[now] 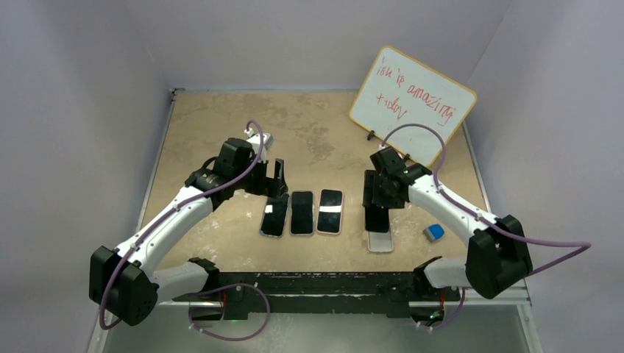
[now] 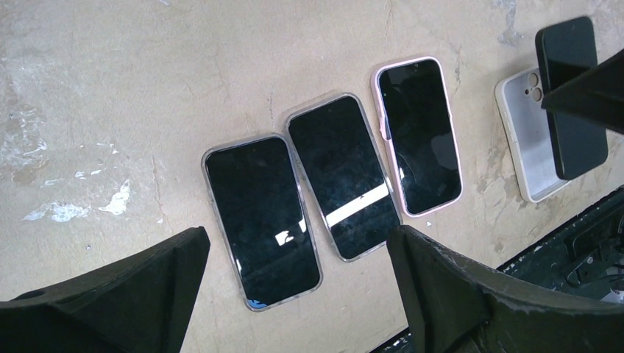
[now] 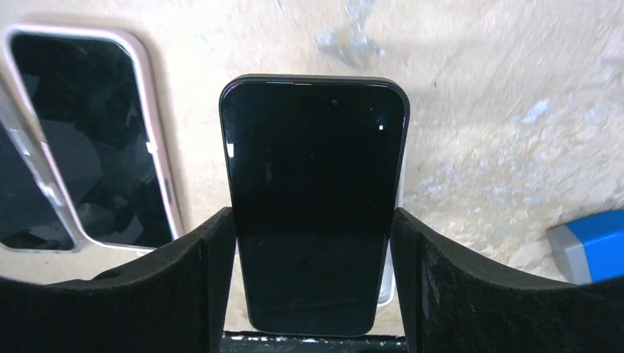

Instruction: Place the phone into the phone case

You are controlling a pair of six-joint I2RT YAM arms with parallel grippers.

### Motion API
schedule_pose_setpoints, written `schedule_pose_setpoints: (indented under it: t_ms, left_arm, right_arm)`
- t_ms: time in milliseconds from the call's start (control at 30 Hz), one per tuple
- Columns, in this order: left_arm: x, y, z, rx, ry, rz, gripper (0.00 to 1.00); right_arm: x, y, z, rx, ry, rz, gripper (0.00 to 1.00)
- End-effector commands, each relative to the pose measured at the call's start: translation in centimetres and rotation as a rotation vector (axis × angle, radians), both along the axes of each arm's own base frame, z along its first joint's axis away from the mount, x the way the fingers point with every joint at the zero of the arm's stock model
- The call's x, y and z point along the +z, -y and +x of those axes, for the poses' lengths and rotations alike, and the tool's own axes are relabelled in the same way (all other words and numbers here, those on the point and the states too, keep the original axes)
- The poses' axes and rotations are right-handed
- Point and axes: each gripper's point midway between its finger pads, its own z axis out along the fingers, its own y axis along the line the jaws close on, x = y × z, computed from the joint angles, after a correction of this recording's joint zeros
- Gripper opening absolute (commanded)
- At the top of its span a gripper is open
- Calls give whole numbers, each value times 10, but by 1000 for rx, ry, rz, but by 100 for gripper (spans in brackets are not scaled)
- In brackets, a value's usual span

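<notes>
Nearest the arm bases, right of centre in the lower part of the top view, the case [image 1: 380,241] lies flat and open side up on the surface [image 1: 221,132]. To its right, near the frame's right side, sits a blue block [image 1: 434,233], well apart from the case.

Directly above the case in that view, the right gripper [image 1: 377,200] carries the phone [image 1: 377,218]. Its jaws pinch the black handset by its two long edges. In the right wrist view the phone [image 3: 313,162] fills the centre of the frame, screen toward the camera. Only a pale sliver of the case [image 3: 388,293] shows past its lower right edge. In the left wrist view, at the upper right, the phone [image 2: 581,147] overlaps the right side of the case [image 2: 519,125] and is out of line with it. Whether the two touch cannot be told.

At the centre of the top view, three handsets lie face up, side by side: a clear-cased phone [image 1: 274,216], a second clear-cased phone [image 1: 302,212] and a pink-cased phone [image 1: 330,211].

The left gripper [image 1: 276,184] hangs over the upper end of the leftmost one, jaws spread wide and holding nothing.

Farthest, at the upper right of the top view, a whiteboard [image 1: 412,103] with red handwriting stands tilted.
</notes>
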Motion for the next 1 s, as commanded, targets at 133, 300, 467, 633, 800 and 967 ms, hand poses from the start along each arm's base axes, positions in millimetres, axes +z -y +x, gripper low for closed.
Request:
schedule_pose_setpoints:
  t_ms: [133, 300, 467, 633, 800, 967]
  left_arm:
    - [9, 5, 3, -24, 42, -27, 99]
    - [10, 5, 3, -24, 44, -28, 99]
    - [8, 7, 3, -32, 37, -32, 99]
    - [8, 8, 3, -39, 35, -35, 99]
    - [7, 8, 3, -40, 32, -35, 99]
    - [8, 9, 3, -42, 34, -38, 99]
  right_arm:
    - [-16, 7, -29, -79, -22, -13, 32]
    - [-32, 12, -42, -59, -54, -61, 37]
    - [-38, 11, -38, -44, -41, -100, 38]
    - [-46, 10, -38, -22, -52, -121, 46]
    - [-43, 9, -36, -11, -32, -133, 48]
    - [-25, 13, -31, -11, 6, -165, 45]
